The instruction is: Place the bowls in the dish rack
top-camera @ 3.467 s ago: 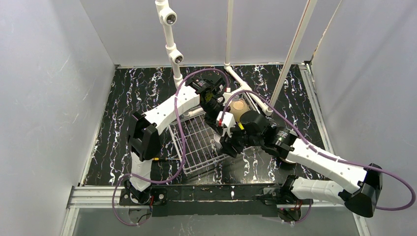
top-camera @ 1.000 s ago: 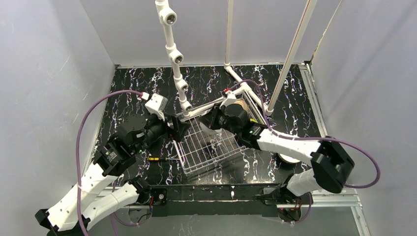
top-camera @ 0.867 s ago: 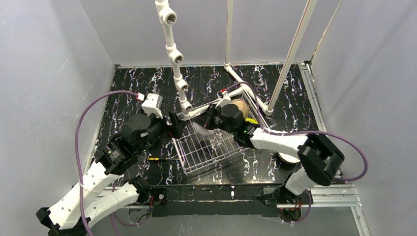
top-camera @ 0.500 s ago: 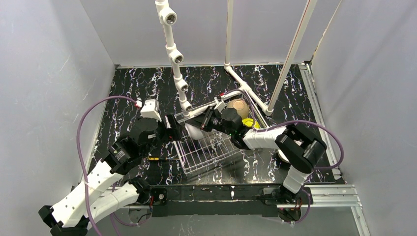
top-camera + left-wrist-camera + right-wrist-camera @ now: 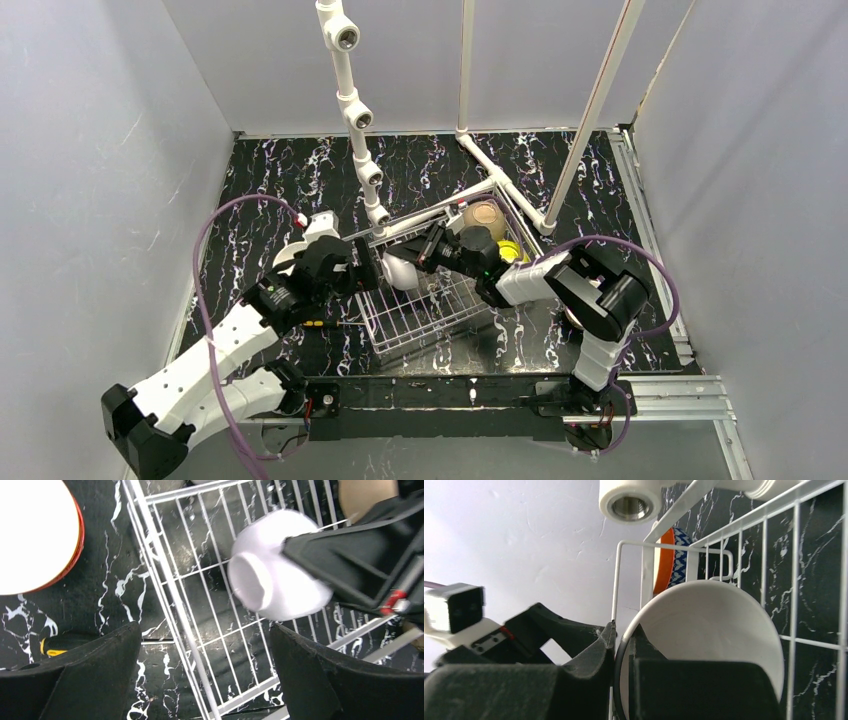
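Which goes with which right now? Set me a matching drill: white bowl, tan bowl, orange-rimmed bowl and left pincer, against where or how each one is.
Things
1. white bowl
2. tan bowl
3. orange-rimmed bowl
4. left pincer

Places or states
A. on the black table, outside the dish rack
B. open, holding nothing
C. gripped by its rim in the right pincer, over the dish rack
D. sitting at the dish rack's far end

Pairs: 1-C, 2-D, 3-A, 4-B

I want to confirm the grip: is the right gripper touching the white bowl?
Touching. The right wrist view shows the right gripper clamped on the rim of the white bowl, one jaw on each side.
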`<state>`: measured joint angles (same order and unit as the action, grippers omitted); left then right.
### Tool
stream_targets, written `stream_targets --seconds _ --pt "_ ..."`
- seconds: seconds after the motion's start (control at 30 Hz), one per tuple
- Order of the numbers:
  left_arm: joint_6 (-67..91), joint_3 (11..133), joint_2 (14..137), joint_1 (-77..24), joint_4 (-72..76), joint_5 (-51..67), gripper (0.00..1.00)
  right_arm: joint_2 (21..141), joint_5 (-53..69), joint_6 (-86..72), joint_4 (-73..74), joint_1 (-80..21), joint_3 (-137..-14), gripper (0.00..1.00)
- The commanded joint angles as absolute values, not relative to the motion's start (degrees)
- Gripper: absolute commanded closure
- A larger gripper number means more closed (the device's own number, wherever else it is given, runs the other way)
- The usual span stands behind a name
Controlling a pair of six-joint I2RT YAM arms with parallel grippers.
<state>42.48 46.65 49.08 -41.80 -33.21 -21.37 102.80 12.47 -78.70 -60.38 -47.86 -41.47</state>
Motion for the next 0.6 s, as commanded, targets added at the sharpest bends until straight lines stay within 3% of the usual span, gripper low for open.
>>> stream_targets --seconds 0.0,0.1,0.27,0.57 --pt "46.6 44.5 51.1 -40.4 -35.9 -21.4 0.02 102.5 14.0 -78.3 -61.5 -45.0 -39.5 0.95" --pt "47.2 42.8 50.9 -39.7 -35.8 -21.2 0.02 103.8 15.0 -78.6 -62.5 -43.8 -38.5 0.9" --pt "47.5 40.7 51.2 -38.2 -35.7 -21.6 0.02 103.2 14.1 -77.9 -59.4 -43.4 -38.3 0.74" --pt "47.4 37.9 51.0 -36.6 -33.7 -18.6 0.02 96.5 8.1 -70.2 -44.5 -41.5 -39.3 0.5"
